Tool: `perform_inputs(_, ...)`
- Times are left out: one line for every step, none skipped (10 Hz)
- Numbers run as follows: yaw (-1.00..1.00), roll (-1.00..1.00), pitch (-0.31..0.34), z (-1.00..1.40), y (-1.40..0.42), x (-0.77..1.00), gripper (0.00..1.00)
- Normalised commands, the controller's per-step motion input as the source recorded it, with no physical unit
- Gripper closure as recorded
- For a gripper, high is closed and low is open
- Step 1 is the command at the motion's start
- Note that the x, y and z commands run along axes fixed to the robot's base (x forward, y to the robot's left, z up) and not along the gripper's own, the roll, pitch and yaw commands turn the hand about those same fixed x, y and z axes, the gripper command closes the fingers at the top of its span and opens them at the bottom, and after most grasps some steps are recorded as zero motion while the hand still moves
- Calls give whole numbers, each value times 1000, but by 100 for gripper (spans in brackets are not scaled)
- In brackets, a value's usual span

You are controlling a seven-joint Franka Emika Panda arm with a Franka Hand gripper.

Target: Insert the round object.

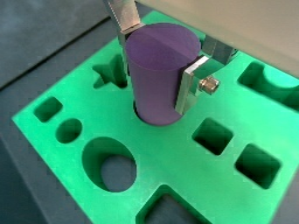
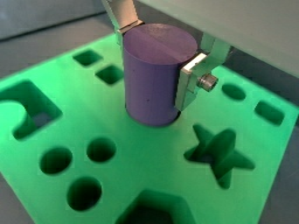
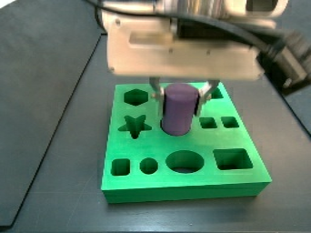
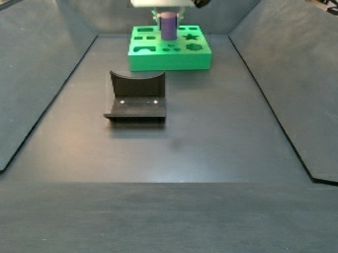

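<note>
Count: one tall, smooth, dark purple cylinder (image 1: 156, 74), one flat bright green board (image 3: 183, 186) cut with shaped holes, one dark L-shaped fixture (image 4: 134, 97), one two-finger gripper (image 1: 162, 54).

Holes in the green board: in a side view the near row reads as a small square, a small oval, a large circle (image 3: 184, 162) and a large square (image 3: 234, 160); a star (image 3: 134, 125) and a hexagon (image 3: 134, 94) sit further back on one side, and two small squares lie beside the cylinder on the other side.

Round object, position: the purple cylinder (image 3: 179, 109) stands over the middle of the board, its lower end at the board's surface, between the star hole and the pair of small squares. Whether the end has entered a hole cannot be told.

Round object, axis: its long axis is upright, flat round top face upward, sides near vertical in both side views.

Gripper: it hangs straight down over the board from the pale wrist housing (image 3: 183, 50). Its flat silver fingers (image 1: 194, 79) press on opposite sides of the cylinder's upper part, so it is closed on the cylinder.

Fingers in the wrist views: one plate (image 2: 194, 77) with a bolt lies flat on the cylinder's side; the opposite plate (image 2: 121, 15) meets it at the top edge.

Fixture: it stands on the dark floor (image 4: 172, 148), well apart from the board (image 4: 169, 55), nearer the camera in that side view.
</note>
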Motion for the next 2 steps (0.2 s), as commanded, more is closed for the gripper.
perform_inputs(0,-149,-207,-669,0,0,100)
perform_inputs(154,123,-259,-271,-314,-174,100)
